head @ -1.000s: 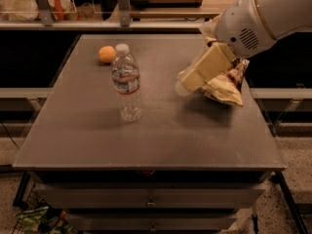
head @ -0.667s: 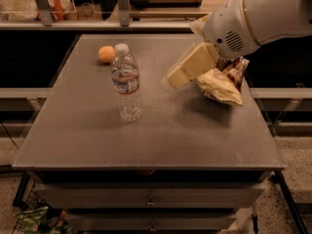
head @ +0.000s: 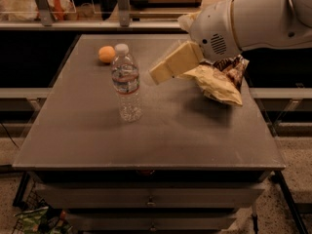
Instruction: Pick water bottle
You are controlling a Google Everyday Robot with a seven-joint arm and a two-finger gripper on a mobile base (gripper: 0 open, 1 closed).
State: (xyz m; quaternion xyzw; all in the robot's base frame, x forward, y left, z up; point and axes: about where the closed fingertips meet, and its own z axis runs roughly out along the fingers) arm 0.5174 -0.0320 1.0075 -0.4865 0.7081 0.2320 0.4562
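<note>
One gripper (head: 158,73), cream-coloured, hangs above the middle of the bench (head: 195,135), tilted down toward 8 o'clock. It is fully open; it carries nothing that I can see. At its 3 o'clock, under the arm's white wrist, lies a crumpled snack bag (head: 219,84). At its 8 o'clock, near but apart, the water bottle (head: 127,87) stands upright, white cap on top. An orange ball (head: 107,54) sits at the bottle's 11 o'clock. The step in hand looks like the approach. To do it well, come in level at the ribbed body, opened wide enough to straddle it. Do not nudge the light bottle over.
</note>
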